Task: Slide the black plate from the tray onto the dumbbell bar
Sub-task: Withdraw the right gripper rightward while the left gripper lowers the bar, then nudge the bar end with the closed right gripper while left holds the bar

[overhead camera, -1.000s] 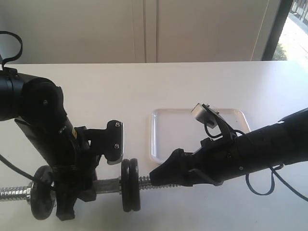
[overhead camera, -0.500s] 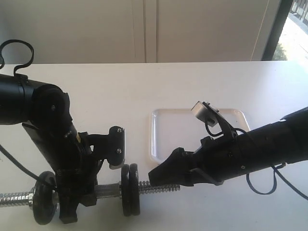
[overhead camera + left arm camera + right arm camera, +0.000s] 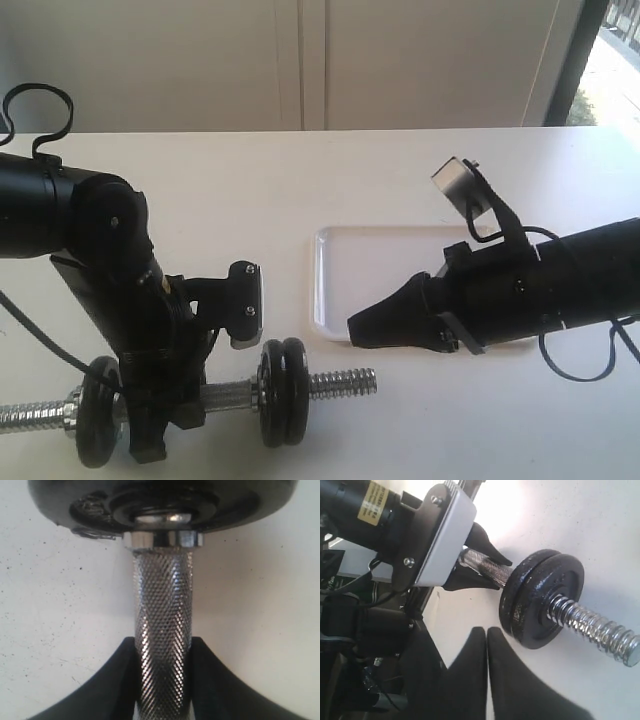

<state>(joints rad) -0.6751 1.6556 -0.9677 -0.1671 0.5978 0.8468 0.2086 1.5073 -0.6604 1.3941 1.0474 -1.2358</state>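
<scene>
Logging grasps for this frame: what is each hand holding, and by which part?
The left hand clamps the chrome threaded steel dumbbell bar by its knurled middle; the right hand is shut and holds nothing.

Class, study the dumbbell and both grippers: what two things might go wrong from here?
No nut shows on the threaded end outside the two black plates; if the bar tilts, they may slide off.
Only the left gripper holds the bar; the right gripper is shut and apart, so the bar may roll once released.
</scene>
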